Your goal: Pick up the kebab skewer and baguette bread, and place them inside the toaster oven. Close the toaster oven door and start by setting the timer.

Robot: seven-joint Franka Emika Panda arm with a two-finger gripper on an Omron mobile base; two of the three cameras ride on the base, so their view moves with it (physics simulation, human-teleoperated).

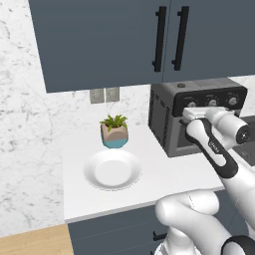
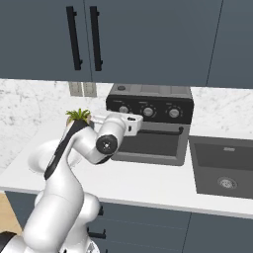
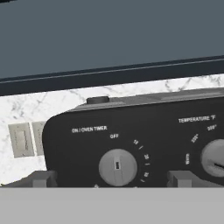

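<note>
**Hand spread before the oven's timer knob**

The boxy black toaster oven [image 1: 172, 119] sits right of a round white plate [image 1: 112, 170]. The gripper [image 3: 117, 178], jaws wide and grasping nothing, straddles the grey timer knob [image 3: 117, 166], lettered "ON / OVEN TIMER", "OFF"; rightward reads "TEMPERATURE °F".

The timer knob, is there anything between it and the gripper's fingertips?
Nothing. In the hand view the open gripper frames the timer knob, with just the toaster oven panel between.

Timer knob [image 3: 117, 166] unobstructed between spread tool [image 3: 112, 179] tips.
</note>
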